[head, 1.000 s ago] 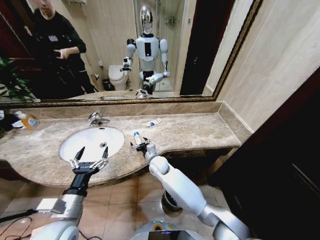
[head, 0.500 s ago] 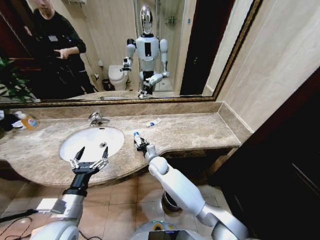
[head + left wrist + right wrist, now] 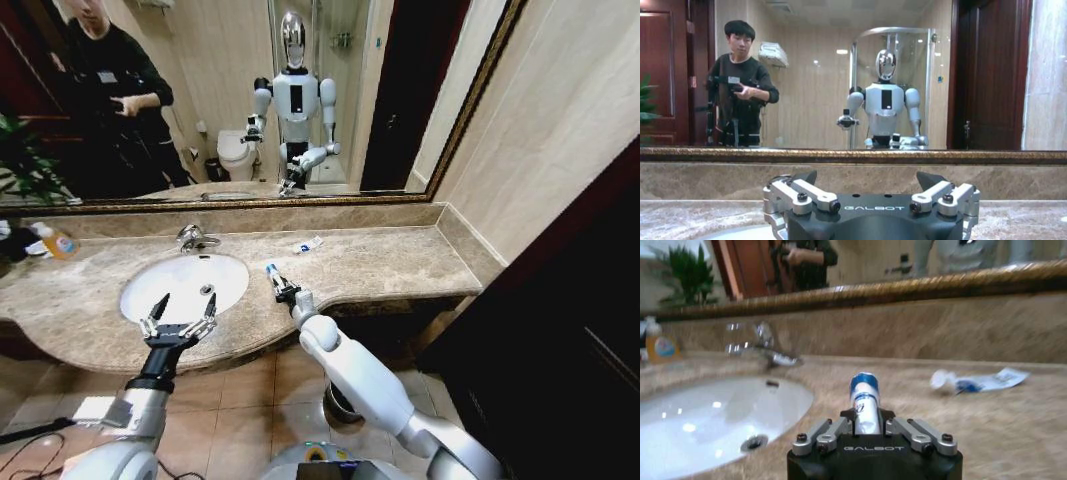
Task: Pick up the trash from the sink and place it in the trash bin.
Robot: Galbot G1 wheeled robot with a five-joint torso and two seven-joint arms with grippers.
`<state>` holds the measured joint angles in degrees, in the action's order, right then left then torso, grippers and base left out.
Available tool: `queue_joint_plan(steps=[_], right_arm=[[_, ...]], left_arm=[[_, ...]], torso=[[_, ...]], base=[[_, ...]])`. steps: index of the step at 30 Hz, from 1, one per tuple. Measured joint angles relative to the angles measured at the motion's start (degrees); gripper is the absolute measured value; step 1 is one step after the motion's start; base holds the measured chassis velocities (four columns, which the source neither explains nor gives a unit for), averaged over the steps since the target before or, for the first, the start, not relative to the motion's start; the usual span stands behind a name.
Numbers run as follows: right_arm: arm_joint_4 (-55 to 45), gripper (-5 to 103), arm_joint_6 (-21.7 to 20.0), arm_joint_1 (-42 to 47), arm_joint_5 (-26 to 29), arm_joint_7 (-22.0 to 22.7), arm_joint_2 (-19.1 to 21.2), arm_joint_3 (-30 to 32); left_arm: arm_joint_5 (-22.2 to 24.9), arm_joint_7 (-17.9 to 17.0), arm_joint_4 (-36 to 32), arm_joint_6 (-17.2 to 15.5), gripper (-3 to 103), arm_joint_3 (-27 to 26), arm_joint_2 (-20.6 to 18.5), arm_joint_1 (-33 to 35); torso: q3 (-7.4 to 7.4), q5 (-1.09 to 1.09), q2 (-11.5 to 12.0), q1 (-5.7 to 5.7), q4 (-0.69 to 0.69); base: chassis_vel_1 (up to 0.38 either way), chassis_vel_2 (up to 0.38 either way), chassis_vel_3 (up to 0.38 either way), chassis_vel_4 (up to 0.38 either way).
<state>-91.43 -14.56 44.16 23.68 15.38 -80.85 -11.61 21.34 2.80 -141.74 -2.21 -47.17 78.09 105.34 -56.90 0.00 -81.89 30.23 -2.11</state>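
Observation:
My right gripper [image 3: 281, 288] is shut on a small white tube with a blue end [image 3: 271, 270], holding it just above the beige counter to the right of the white oval sink [image 3: 185, 283]. In the right wrist view the tube [image 3: 864, 400] stands up between the closed fingers of the right gripper [image 3: 865, 421], with the sink [image 3: 700, 410] to the left of it. My left gripper [image 3: 178, 323] hovers open over the sink's front rim; in its wrist view the left gripper [image 3: 867, 179] has spread fingers with nothing between them. The trash bin [image 3: 335, 404] sits on the floor under my right arm, partly hidden.
A white and blue packet [image 3: 308, 244] lies on the counter near the mirror, and the packet [image 3: 980, 379] also shows from the right wrist. The chrome faucet [image 3: 195, 238] stands behind the basin. A bottle with an orange label [image 3: 55, 242] is at the far left.
My right gripper has closed on the white tube and drawn it slightly up from the counter. The left arm has stayed where it was.

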Motion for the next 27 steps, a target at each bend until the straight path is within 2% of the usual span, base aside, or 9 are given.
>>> queue_joint_plan(steps=[4,8,9,12,13,15,18,20,27], right_arm=[[-4.3,20,0.0,2.0,0.1,0.4,3.0,1.8],[-12.0,20,0.1,7.7,0.4,0.3,10.3,6.0],[-12.0,20,0.1,7.7,0.4,0.3,10.3,6.0],[-20.3,20,-0.3,14.2,2.1,0.3,15.6,10.3],[-20.3,20,-0.3,14.2,2.1,0.3,15.6,10.3],[-24.5,20,-0.2,18.3,2.5,0.5,18.2,12.5],[-27.6,20,0.3,22.4,2.5,1.2,20.1,14.2],[-30.8,20,1.0,28.6,2.1,2.1,21.9,15.9],[-31.7,20,4.5,39.3,-2.7,1.9,21.4,20.2]], left_arm=[[0.0,0.0,0.0,0.0,100,0.0,0.0,0.0],[0.0,0.0,0.0,0.0,100,0.0,0.0,0.0],[0.0,0.0,0.0,0.0,100,0.0,0.0,0.0],[0.0,0.0,0.0,0.0,100,0.0,0.0,0.0],[0.0,0.0,0.0,0.0,100,0.0,0.0,0.0],[0.0,0.0,0.0,0.0,100,0.0,0.0,0.0],[0.0,0.0,0.0,0.0,100,0.0,0.0,0.0],[0.0,0.0,0.0,0.0,100,0.0,0.0,0.0],[0.0,0.0,0.0,0.0,100,0.0,0.0,0.0]], torso=[[0.0,0.01,0.0,0.0,0.0],[0.0,0.0,0.0,0.0,0.01],[0.0,0.0,0.0,0.0,0.01],[0.0,0.0,0.0,-0.01,0.02],[0.0,0.0,0.0,-0.01,0.02],[0.01,0.02,0.0,-0.01,0.01],[0.01,0.01,0.0,-0.01,0.0],[0.01,0.01,0.0,-0.01,0.0],[0.01,0.0,0.0,-0.01,0.01]], base=[[0.0,0.0,0.0,0.0],[0.0,0.0,0.0,0.0],[0.0,0.0,0.0,0.0],[0.0,0.0,0.0,0.0],[0.0,0.0,0.0,0.0],[0.0,0.0,0.0,0.0],[0.0,0.0,0.0,0.0],[0.0,0.0,0.0,0.0],[0.0,0.0,0.0,0.0]])
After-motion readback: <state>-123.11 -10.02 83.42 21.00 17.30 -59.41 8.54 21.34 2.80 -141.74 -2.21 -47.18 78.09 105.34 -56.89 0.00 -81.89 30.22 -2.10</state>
